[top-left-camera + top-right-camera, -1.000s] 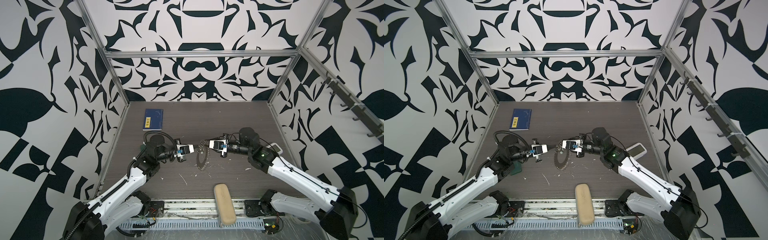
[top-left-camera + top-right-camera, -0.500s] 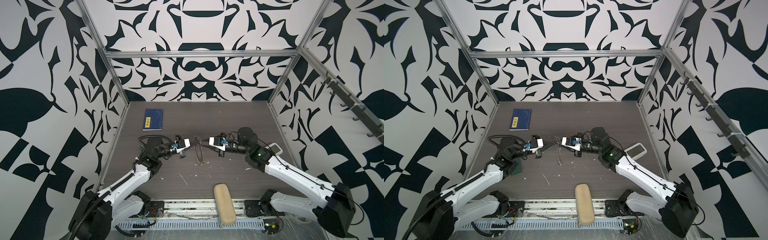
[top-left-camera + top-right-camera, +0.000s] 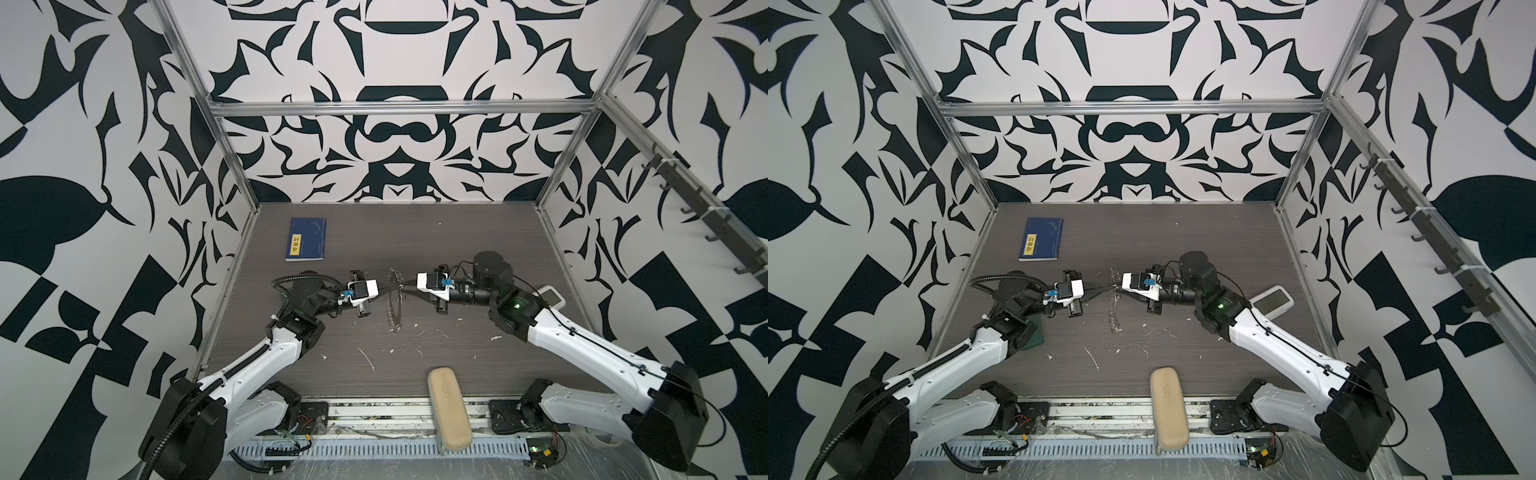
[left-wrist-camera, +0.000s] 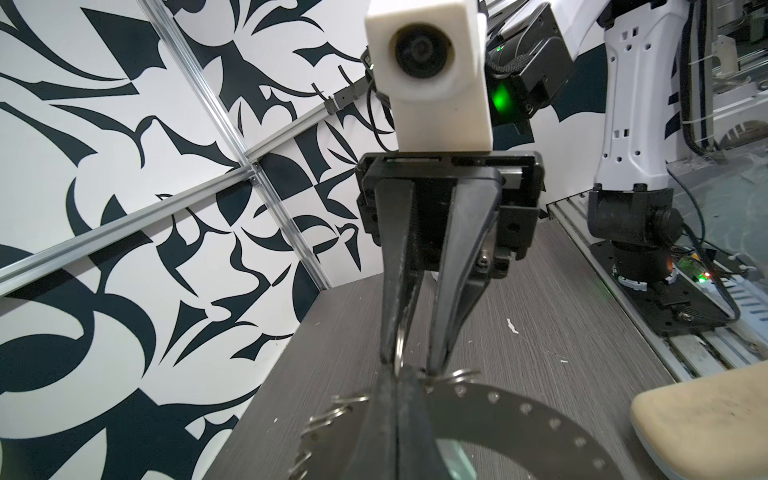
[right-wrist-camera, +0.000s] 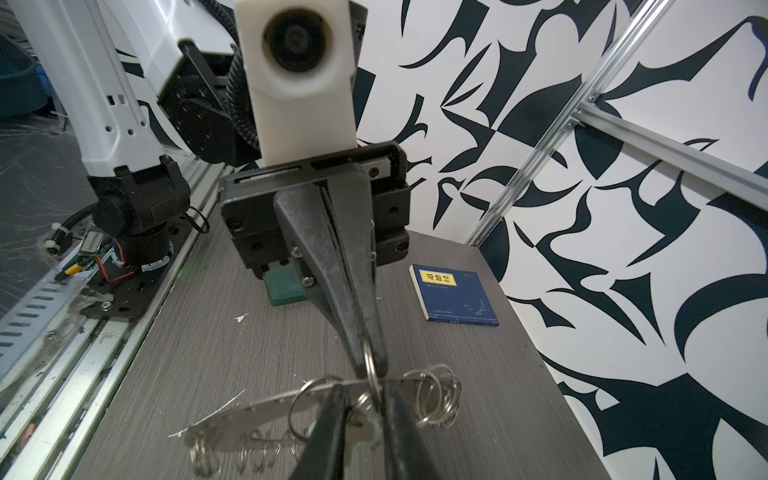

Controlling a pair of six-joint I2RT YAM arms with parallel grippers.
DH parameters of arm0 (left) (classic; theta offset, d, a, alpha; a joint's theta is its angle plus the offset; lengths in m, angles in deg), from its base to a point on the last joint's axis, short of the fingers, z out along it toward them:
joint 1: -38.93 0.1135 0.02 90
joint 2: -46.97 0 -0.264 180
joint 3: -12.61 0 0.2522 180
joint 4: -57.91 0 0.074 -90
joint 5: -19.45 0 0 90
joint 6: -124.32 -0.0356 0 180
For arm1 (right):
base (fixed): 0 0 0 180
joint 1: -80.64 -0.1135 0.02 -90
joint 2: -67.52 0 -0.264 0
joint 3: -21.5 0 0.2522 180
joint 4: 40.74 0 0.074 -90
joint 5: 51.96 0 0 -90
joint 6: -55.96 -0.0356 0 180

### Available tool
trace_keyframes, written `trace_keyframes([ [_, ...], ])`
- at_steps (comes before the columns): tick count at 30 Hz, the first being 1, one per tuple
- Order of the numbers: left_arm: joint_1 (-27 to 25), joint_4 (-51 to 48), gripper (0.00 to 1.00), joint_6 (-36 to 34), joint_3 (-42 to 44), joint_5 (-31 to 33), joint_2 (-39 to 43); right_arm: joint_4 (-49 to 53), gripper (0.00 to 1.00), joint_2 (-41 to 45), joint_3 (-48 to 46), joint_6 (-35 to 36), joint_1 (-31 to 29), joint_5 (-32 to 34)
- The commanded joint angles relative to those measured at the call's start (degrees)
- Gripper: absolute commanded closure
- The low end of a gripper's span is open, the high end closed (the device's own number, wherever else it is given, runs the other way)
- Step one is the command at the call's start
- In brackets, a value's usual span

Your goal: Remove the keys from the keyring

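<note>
The keyring [image 3: 392, 305] hangs edge-on above the table between both grippers; it is a flat silver hoop [image 5: 257, 409] fringed with small split rings. My left gripper [image 3: 388, 287] comes from the left and is shut on one small ring at the hoop's upper edge [image 5: 370, 365]. My right gripper [image 3: 400, 290] comes from the right, part open near that small ring, not gripping the hoop's band [image 4: 519, 411]. A pale tag-like piece [image 5: 360, 426], likely one of the keys, sits between those fingers, partly hidden.
A blue booklet [image 3: 306, 240] lies at the back left. A beige case [image 3: 449, 405] overhangs the front edge. A white device with a screen [image 3: 550, 296] lies beside the right arm. A green pad [image 3: 1034, 332] lies under the left arm. White scraps dot the table.
Over the last second both grippers have risen and moved slightly back with the hoop, which has turned from partly face-on to edge-on. Left grip unchanged.
</note>
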Motion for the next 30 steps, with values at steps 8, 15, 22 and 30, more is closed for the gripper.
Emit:
trace_keyframes([
  [8,0.1,4.5,1.00,0.6,1.4,-0.2,0.2,-4.7,0.62,1.8,1.5,-6.3,3.0,-3.5],
  [15,0.1,4.5,1.00,0.7,1.3,-0.2,0.1,-5.0,0.63,1.0,1.8,-7.0,3.7,-5.1],
  [22,0.1,4.4,1.00,0.7,0.7,-0.8,-0.6,-5.0,0.70,-0.8,2.2,-6.8,3.6,-6.6],
  [30,0.1,4.5,1.00,0.9,0.3,-0.9,-0.9,-3.0,0.90,-2.1,3.8,-6.4,3.7,-8.3],
])
